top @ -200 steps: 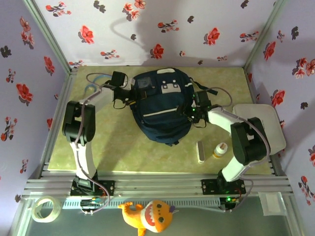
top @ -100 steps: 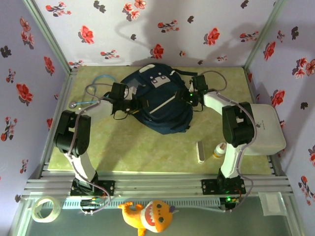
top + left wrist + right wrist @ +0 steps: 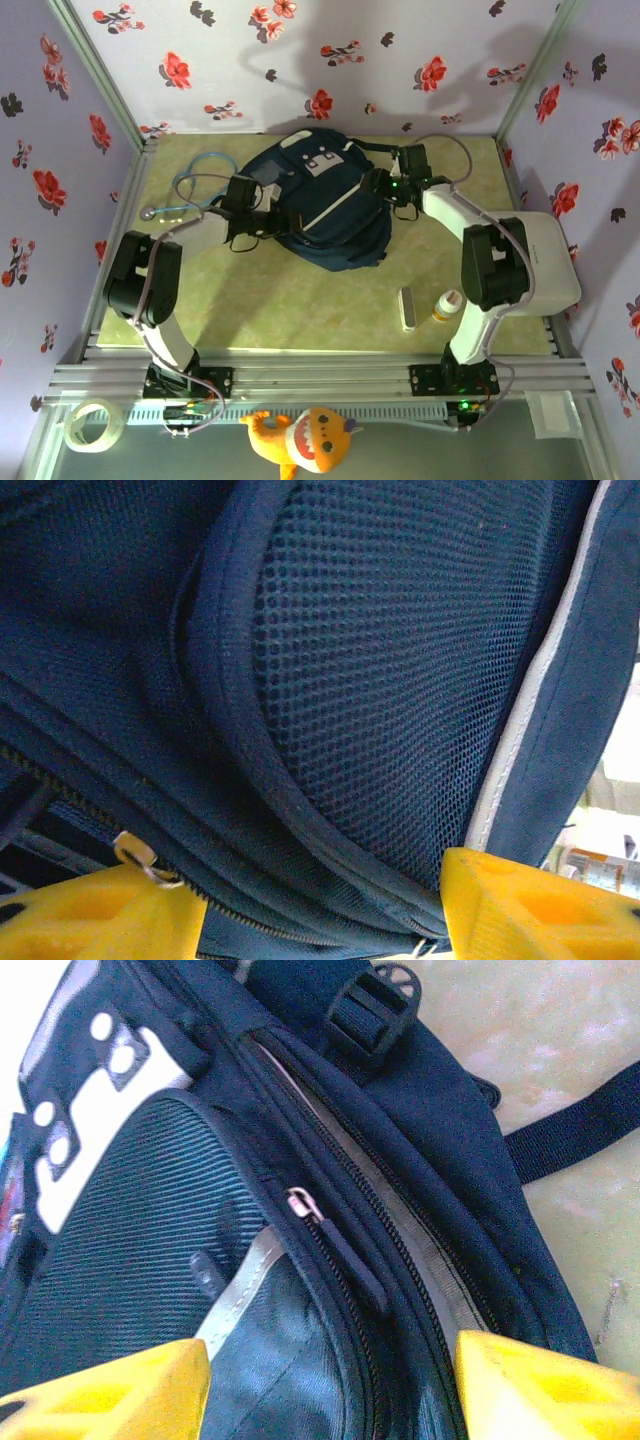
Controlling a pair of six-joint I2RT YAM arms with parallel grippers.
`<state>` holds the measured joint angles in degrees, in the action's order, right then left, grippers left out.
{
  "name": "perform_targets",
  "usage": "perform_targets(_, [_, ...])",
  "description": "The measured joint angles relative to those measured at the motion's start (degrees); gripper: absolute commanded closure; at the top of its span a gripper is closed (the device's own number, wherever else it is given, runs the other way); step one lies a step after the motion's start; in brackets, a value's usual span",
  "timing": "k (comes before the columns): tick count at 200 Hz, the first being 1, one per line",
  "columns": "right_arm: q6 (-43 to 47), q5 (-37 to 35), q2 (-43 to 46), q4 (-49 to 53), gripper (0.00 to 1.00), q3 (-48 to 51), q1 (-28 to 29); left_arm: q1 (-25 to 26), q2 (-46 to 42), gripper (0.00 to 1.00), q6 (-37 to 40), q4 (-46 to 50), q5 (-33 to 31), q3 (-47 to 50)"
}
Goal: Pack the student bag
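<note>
The student bag, dark navy with white stripe trims, lies tilted at the back middle of the table. My left gripper is pressed against its left side. In the left wrist view the bag's mesh pocket and zip seams lie between and beyond my wide-apart yellow fingertips, with the left gripper open. My right gripper is at the bag's upper right edge. In the right wrist view it stands open over a zip pull, nothing pinched.
A white rounded case sits at the right edge. A small yellow bottle and a white stick-shaped item lie front right. A light blue tube loops at back left. A tape roll and plush toy lie below the rail.
The bag has swung round and shifted toward the back left. Both arms followed it, staying at its sides. The left jaws have narrowed slightly.
</note>
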<state>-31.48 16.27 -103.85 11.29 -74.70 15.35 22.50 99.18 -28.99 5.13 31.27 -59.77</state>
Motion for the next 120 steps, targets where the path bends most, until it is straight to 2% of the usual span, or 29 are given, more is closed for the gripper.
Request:
perform_targets(35, [-0.2, 0.09, 4.52, 0.76, 0.34, 2.73, 0.02, -1.14, -1.9, 0.35, 5.27, -0.39, -2.82, 2.4])
perform_targets(62, [-1.68, 0.04, 8.07, 1.27, 0.34, 6.36, 0.52, -3.69, -2.8, 0.31, 5.81, -0.35, -3.78, 3.63])
perform_targets(92, [-5.14, 0.28, 11.85, 1.01, 0.34, 11.17, 2.78, -6.08, -3.1, 0.37, 2.25, -0.33, -3.85, 3.45])
perform_targets(120, [-8.26, 0.28, 13.44, 0.15, 0.34, 14.62, 5.99, -6.84, -2.21, 0.37, -3.98, -0.35, -3.82, 1.22])
